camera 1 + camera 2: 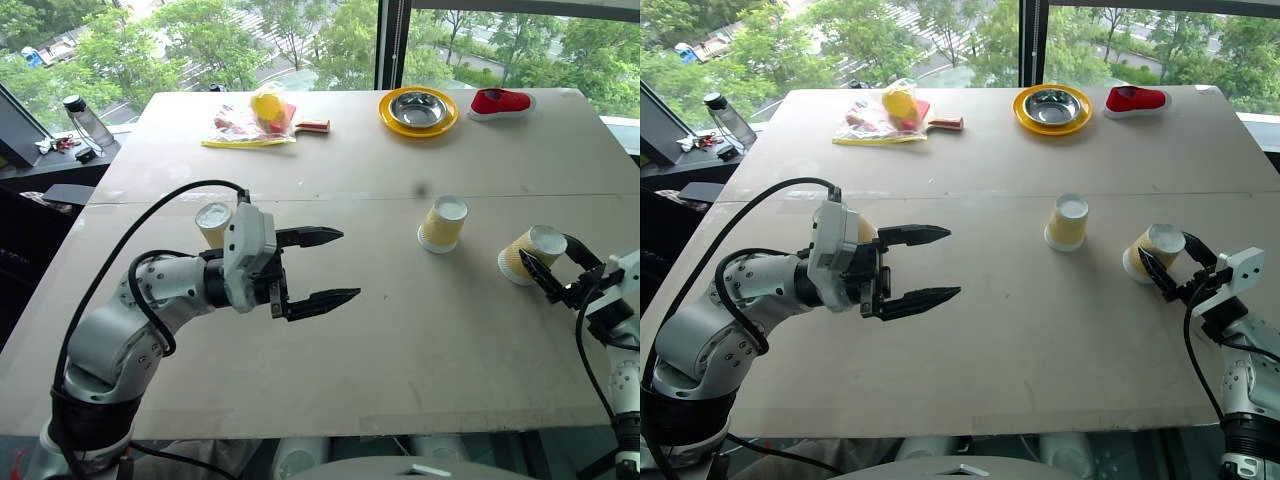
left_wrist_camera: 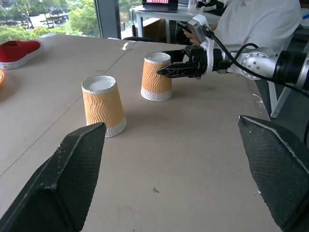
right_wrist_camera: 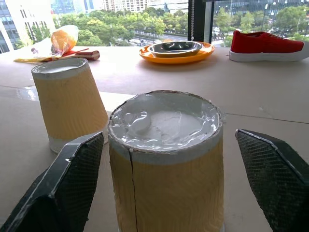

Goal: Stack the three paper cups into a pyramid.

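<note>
A: What is the right end effector doing?
B: Its fingers are standing apart around the right cup, not yet clamping it.
A: And the left end effector?
B: Hovering over the bench, spread wide, holding nothing; a cup is sitting behind it.
A: The third?
B: The middle cup is standing upside down near the right one. A bowl on a yellow plate and red shoe are lying well beyond.

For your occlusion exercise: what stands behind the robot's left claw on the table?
A third paper cup stands upside down behind the left claw. Its white base and upper side show; the wrist covers its lower part.
</note>
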